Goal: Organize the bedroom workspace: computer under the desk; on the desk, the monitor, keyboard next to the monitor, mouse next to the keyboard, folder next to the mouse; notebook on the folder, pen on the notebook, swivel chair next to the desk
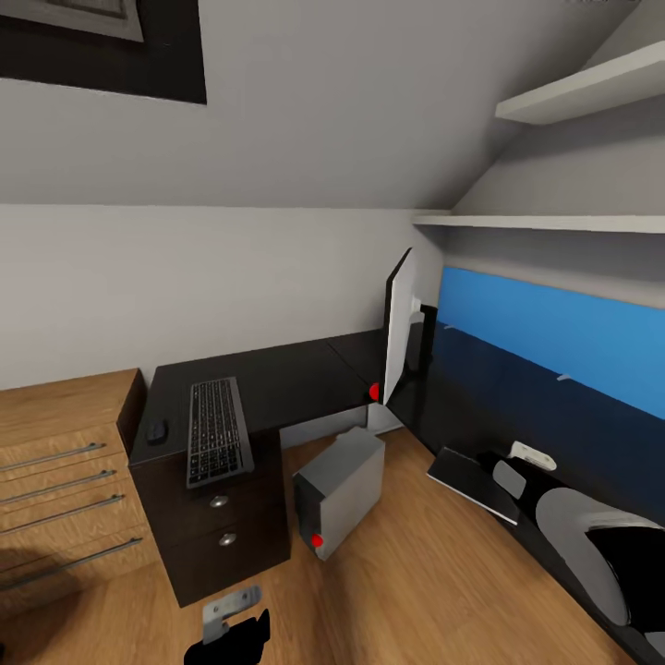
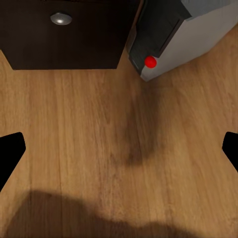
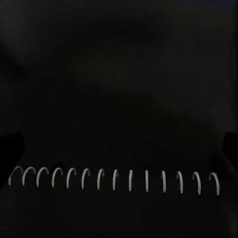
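Hands over floor and table
Left hand (image 2: 119,148) hung spread above floor (image 2: 99,129); right hand (image 3: 119,148), fingers apart, faced the notebook (image 3: 119,99), its spiral toward 6 o'clock.

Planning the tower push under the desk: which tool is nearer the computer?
Left. The left tool hangs over the floor just short of the computer; the right arm is over the desk at the right, across the floor from it.

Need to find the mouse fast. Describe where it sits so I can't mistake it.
Start at the black L-shaped desk and follow its short arm toward the wooden cabinet. The keyboard lies there. The mouse sits just beside it on the cabinet side: a small, rounded black lump, far smaller than the keyboard.
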